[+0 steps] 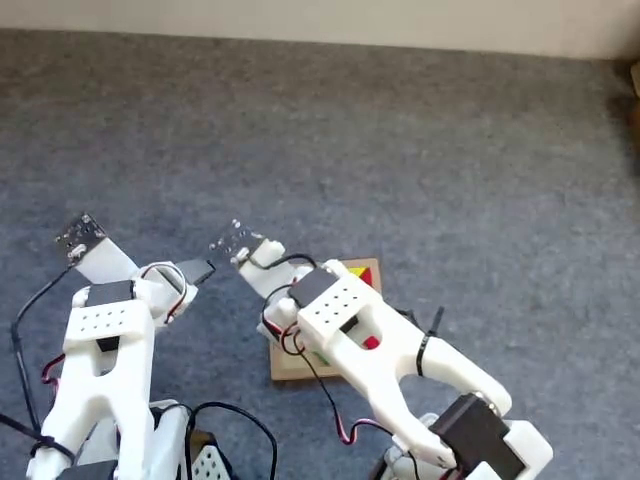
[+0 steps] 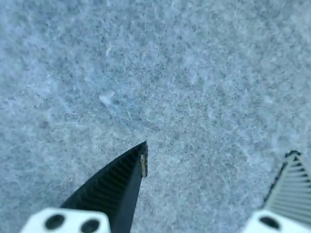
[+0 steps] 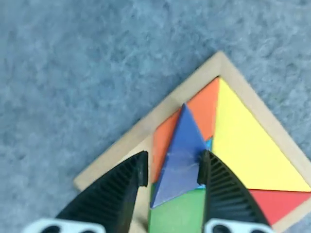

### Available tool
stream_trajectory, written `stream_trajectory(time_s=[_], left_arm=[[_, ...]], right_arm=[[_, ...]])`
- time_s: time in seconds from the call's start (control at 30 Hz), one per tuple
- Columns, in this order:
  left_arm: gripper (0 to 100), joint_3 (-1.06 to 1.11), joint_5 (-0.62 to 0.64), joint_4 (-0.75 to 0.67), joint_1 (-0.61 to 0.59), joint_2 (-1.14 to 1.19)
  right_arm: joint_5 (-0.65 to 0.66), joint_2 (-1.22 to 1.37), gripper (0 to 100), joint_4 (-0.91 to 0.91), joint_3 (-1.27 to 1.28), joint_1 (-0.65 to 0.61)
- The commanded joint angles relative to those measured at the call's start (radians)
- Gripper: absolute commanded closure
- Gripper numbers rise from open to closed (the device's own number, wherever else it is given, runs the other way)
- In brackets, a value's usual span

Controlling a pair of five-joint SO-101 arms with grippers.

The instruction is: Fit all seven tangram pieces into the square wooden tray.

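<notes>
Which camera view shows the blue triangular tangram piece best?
The right wrist view: the blue triangular tangram piece lies inside the open right gripper, over the square wooden tray. In the high view the right arm hides it; the left wrist view faces grey carpet.

No words, numbers, labels or signs can be read anywhere. The tangram pieces (image 3: 243,145) show only plain colours, and the wooden tray (image 3: 126,145) is bare wood. The small circuit boards (image 1: 80,236) on the arms' wrists are too small to tell any marking.
</notes>
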Motion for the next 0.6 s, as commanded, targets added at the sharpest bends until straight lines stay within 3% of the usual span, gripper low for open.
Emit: stream_trajectory(time_s=[0.0,0.57], left_arm=[[60,-0.004,-0.002,-0.015,-0.015,-0.019],[60,-0.004,-0.002,-0.015,-0.015,-0.019]], right_arm=[[0.014,0.004,82.8,0.041,0.012,-0.058],[0.011,-0.039,82.7,0.13,0.007,-0.081]])
